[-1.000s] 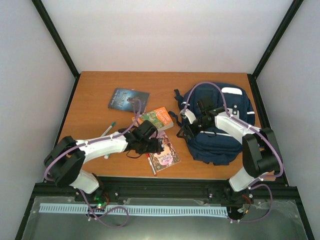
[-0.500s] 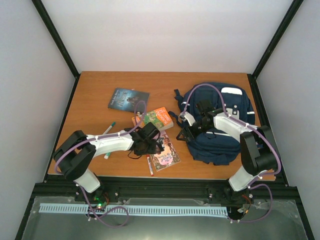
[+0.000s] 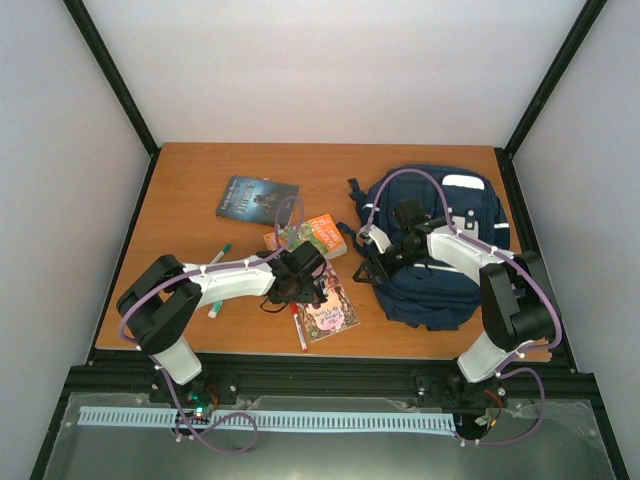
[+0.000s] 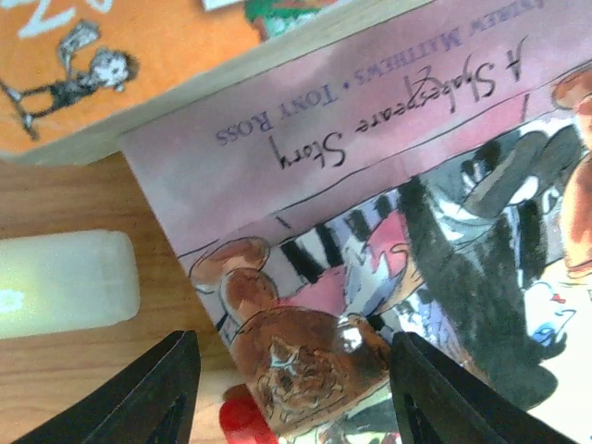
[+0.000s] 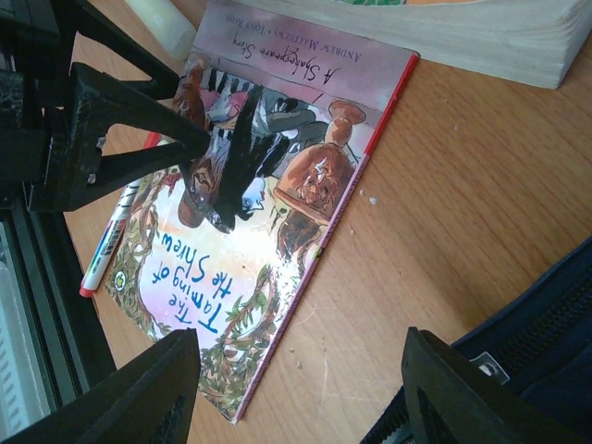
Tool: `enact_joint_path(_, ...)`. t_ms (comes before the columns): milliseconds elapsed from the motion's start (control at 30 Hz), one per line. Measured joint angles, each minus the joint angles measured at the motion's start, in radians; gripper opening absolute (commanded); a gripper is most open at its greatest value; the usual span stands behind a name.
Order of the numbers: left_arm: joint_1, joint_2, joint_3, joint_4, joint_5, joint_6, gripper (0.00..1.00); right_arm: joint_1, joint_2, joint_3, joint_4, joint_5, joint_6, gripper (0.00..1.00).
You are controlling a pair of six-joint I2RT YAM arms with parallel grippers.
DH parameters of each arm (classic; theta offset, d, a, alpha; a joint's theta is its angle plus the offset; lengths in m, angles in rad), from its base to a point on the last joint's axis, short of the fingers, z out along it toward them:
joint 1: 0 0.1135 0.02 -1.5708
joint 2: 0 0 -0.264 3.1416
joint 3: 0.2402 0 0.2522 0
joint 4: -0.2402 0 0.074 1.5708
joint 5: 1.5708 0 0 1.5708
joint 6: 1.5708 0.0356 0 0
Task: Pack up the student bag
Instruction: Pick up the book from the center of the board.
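The student bag (image 3: 440,250), navy with white patches, lies at the right of the table; a corner of it (image 5: 546,314) shows in the right wrist view. My left gripper (image 3: 303,290) (image 4: 291,398) hangs open low over the pink picture book (image 3: 330,312) (image 4: 388,231), its jaws straddling the book's left edge. My right gripper (image 3: 372,262) (image 5: 305,398) is open over bare wood between that book (image 5: 250,213) and the bag, holding nothing. The left gripper's fingers (image 5: 120,129) show in the right wrist view.
A thick orange and green book (image 3: 315,235) (image 4: 139,65) lies just behind the pink one. A dark book (image 3: 257,197) sits further back left. A red pen (image 3: 300,330) (image 5: 111,240) lies by the pink book, a pale stick (image 4: 65,282) beside it, and a green-capped pen (image 3: 218,255) to the left.
My left arm has swung to the right, and its gripper has shifted slightly onto the pink book's edge. The right arm has barely moved.
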Motion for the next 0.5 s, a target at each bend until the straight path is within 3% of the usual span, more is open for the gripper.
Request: enact_joint_path(500,-0.002,0.088,0.103,0.030,0.066,0.121,0.54,0.000,0.002,-0.004,-0.005,0.014,-0.006,0.62)
